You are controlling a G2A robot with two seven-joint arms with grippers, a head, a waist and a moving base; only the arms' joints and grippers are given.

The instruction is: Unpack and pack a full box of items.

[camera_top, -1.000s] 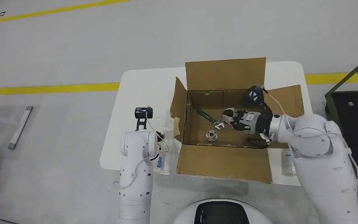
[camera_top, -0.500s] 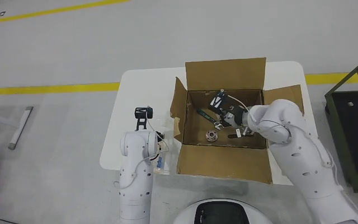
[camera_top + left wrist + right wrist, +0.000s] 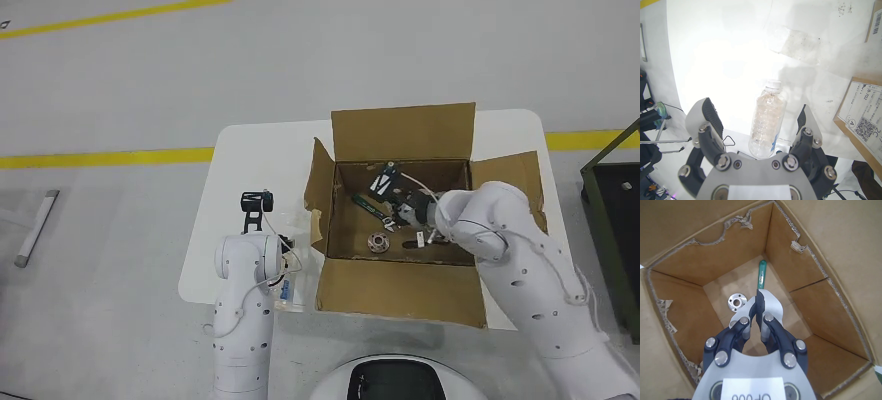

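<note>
An open cardboard box [image 3: 404, 135] stands on the white table [image 3: 250, 160]. On its floor lie a green-handled wrench [image 3: 362, 204] [image 3: 761, 275] and a round metal flange [image 3: 378, 242] [image 3: 736, 301]. My right gripper [image 3: 757, 294] hangs shut inside the box over the wrench's head, which its fingers hide; nothing shows between the pads. My left gripper [image 3: 755, 106] is open beside the box, low over the table. A clear plastic bottle [image 3: 768, 117] [image 3: 287, 290] lies between its fingers, untouched.
The box's flaps are folded outward, one with a label [image 3: 861, 117] close to my left gripper. A clear plastic sheet [image 3: 793, 43] lies flat on the table beyond the bottle. A dark green cart [image 3: 612, 195] stands past the table's right edge.
My right arm swung leftward inside the box, carrying its gripper from the right part to above the wrench's head. The wrench, flange and left arm stayed put.
</note>
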